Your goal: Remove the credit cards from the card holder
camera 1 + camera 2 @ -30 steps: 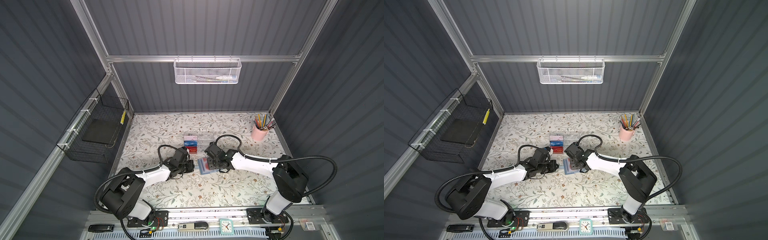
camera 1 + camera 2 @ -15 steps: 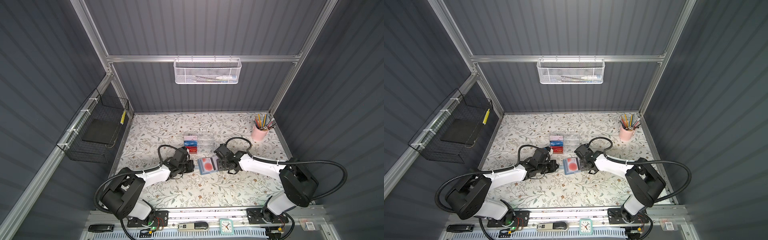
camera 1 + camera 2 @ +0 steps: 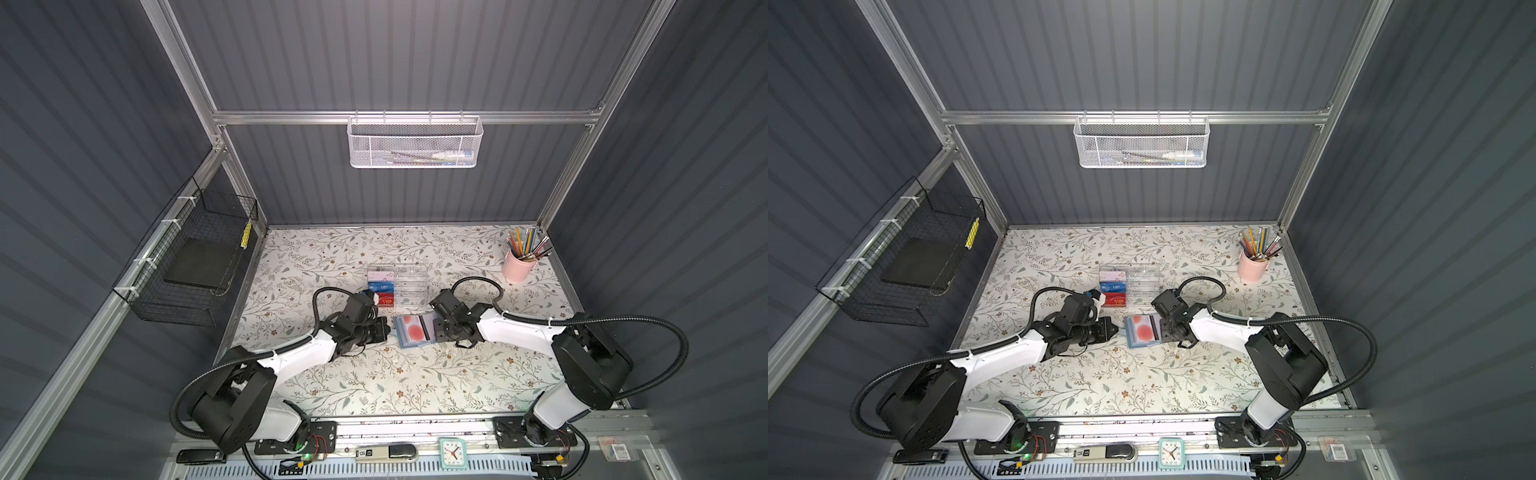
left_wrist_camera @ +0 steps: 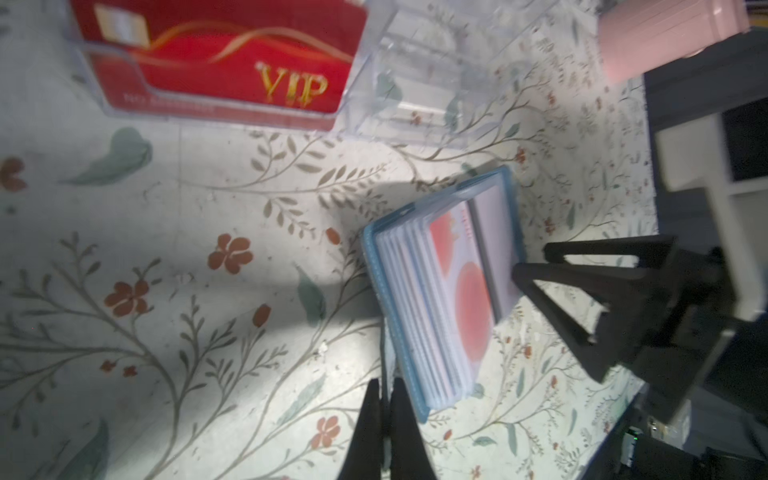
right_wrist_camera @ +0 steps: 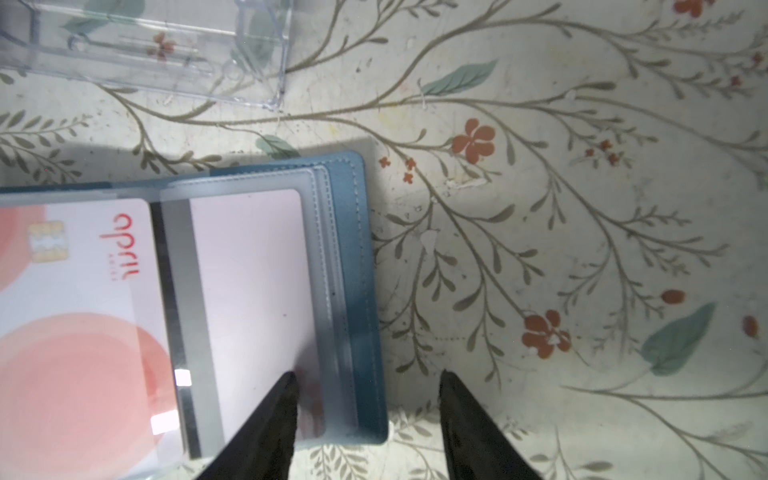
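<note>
**Card holder open on the worktop, an arm at each side**

The card holder [image 3: 405,344] [image 5: 359,270] lies open and flat near the middle of the floral worktop [image 3: 374,386], just in front of the clear acrylic box [image 3: 409,286]. Through its top see-through sleeves a pink-white card [image 5: 75,332] shows on the page nearer the left arm, and the pale back of another card on the page nearer the right arm.

One blue credit card [image 3: 380,286] lies in the box's left column, between a pale pink card [image 3: 382,275] behind it and the red VIP card [image 3: 385,300] in front.

The left jaws are closed on the holder's thin clear-blue tab, their tips just beside the holder's left edge. The right jaws stand about half open and grip nothing. They straddle the holder's right edge, one finger [image 5: 266,424] over the right-hand sleeve and the other over bare worktop just past the cover
</note>
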Controlling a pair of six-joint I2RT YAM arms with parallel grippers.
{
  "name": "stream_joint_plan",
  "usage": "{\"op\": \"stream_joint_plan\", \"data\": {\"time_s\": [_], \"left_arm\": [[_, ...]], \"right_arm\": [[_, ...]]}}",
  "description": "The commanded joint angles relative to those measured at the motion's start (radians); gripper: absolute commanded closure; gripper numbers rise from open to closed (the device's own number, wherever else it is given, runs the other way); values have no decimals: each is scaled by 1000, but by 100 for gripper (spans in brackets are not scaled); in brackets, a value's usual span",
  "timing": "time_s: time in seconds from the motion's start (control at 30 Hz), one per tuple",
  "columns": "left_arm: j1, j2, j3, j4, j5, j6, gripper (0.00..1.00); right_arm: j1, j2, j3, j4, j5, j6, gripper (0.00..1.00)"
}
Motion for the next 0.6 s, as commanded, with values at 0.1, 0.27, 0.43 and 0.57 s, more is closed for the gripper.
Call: {"op": "stream_joint_plan", "data": {"time_s": [0.1, 0.27, 0.43, 0.57], "left_arm": [[7, -77, 91, -31, 66, -6, 100], [7, -61, 105, -27, 78, -15, 100], [7, -55, 81, -23, 72, -17, 100], [7, -52, 59, -21, 56, -14, 100]], "right_arm": [[-5, -2, -9, 2, -10, -10, 44], [-5, 6, -6, 28, -41, -6, 44], [-4, -5, 2, 30, -60, -10, 44], [-3, -34, 22, 25, -78, -8, 44]]}}
